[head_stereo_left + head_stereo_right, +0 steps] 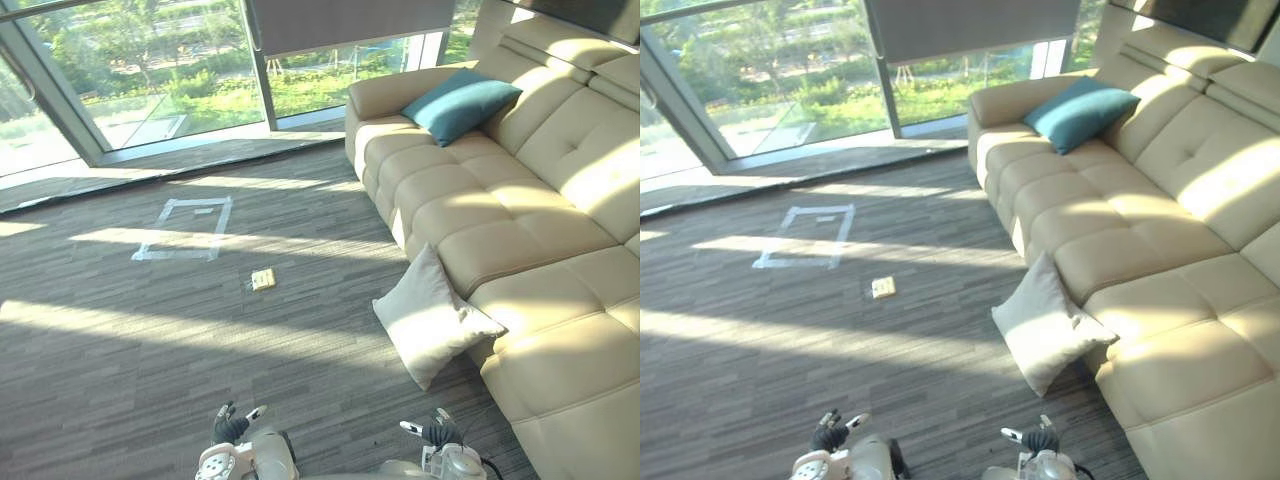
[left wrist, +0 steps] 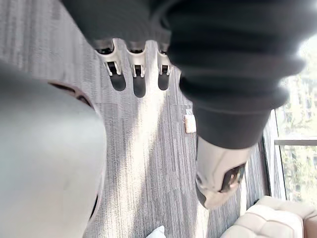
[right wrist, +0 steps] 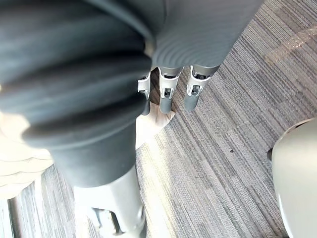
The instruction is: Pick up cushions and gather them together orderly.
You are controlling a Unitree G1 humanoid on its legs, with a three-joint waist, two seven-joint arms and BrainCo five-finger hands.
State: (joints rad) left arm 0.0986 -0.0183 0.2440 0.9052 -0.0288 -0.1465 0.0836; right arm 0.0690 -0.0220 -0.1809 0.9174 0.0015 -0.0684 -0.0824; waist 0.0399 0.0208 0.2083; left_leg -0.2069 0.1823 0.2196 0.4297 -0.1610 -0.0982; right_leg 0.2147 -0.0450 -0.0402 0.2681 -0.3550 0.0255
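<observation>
Cushions sat apart: white cushion propped against the sofa, teal cushion on its seat; we judged neither gathered, left hand and right hand relaxed, empty.

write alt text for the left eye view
A white cushion leans on the carpet against a cream sofa, where a teal cushion lies. The left hand and right hand hang empty at the bottom edge; a taped square marks the carpet near the windows.

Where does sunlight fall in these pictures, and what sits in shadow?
Left eye view: sun bands cross the carpet and patch the sofa and white cushion; the nearest carpet lies in shadow. Left wrist view: a bright streak crosses the carpet.
</observation>
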